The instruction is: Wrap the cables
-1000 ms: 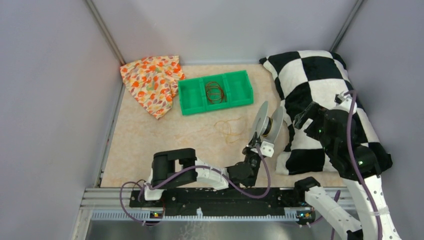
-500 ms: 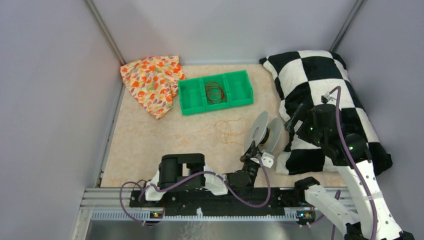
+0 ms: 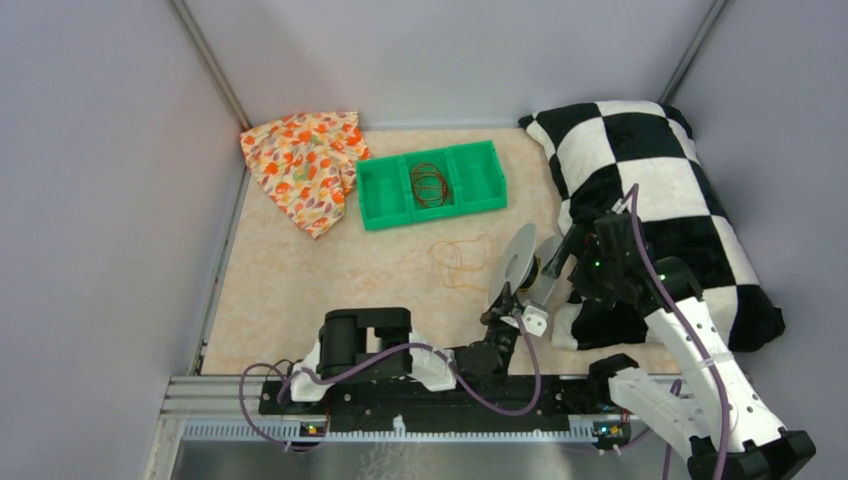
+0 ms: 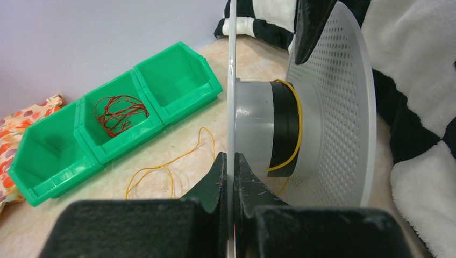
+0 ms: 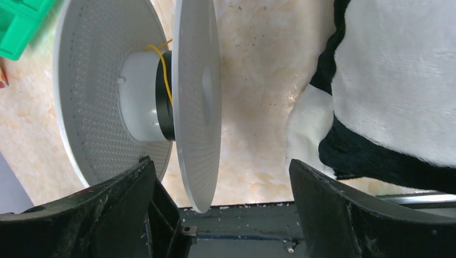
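The clear round spool stands on edge above the table, with my left gripper shut on the rim of its near flange. The yellow cable lies in loose loops on the table left of the spool. One strand runs over the black band on the hub. My right gripper is open, its jaws standing wide on either side of the other flange without touching it. One right finger shows above the spool in the left wrist view.
A green three-compartment tray sits at the back, with a coil of red wire in its middle compartment. A flowered cloth lies at the back left. A black-and-white checked pillow fills the right side, close behind my right arm.
My right arm has swung left and down from over the pillow to the spool, and its jaws have widened. My left arm drew back slightly with the spool, then held still.
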Robot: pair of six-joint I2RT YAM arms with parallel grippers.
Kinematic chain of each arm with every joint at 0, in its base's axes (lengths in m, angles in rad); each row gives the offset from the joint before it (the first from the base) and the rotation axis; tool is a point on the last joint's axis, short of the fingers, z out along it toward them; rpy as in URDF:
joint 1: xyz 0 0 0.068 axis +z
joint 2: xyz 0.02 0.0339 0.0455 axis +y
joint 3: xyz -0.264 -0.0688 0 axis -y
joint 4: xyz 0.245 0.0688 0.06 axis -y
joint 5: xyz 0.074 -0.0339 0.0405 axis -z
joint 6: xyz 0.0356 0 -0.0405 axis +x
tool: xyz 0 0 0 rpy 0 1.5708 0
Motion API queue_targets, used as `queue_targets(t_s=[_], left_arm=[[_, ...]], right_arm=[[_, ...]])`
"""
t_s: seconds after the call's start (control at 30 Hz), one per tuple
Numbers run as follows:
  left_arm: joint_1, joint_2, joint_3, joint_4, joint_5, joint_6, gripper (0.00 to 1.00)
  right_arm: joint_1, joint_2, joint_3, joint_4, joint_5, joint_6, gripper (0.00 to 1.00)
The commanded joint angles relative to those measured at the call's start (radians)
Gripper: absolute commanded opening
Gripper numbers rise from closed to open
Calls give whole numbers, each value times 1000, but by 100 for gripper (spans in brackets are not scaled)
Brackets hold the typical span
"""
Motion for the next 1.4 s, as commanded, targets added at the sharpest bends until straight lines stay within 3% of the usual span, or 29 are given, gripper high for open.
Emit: queue_targets(t_s=[0.0, 0.13, 0.3, 0.47, 1.07, 1.37], left_arm=[[-9, -6, 3, 328, 11, -20, 0], [-9, 2, 16, 322, 10, -16, 0], [-9, 5, 37, 285, -2, -19, 0], [-9, 6, 43, 259, -2, -24, 0], [-10, 7, 56, 200, -16, -47, 0], [-10, 13, 65, 203, -16, -46, 0]], right_arm=[[8, -8, -39, 97, -45, 22, 93], [9, 0, -83, 146, -23, -3, 90], [17, 18, -128, 181, -8, -15, 78], [41, 15, -177, 209, -1, -16, 75], [114, -39, -154, 193, 60, 27, 71], [114, -74, -124, 199, 43, 36, 75]])
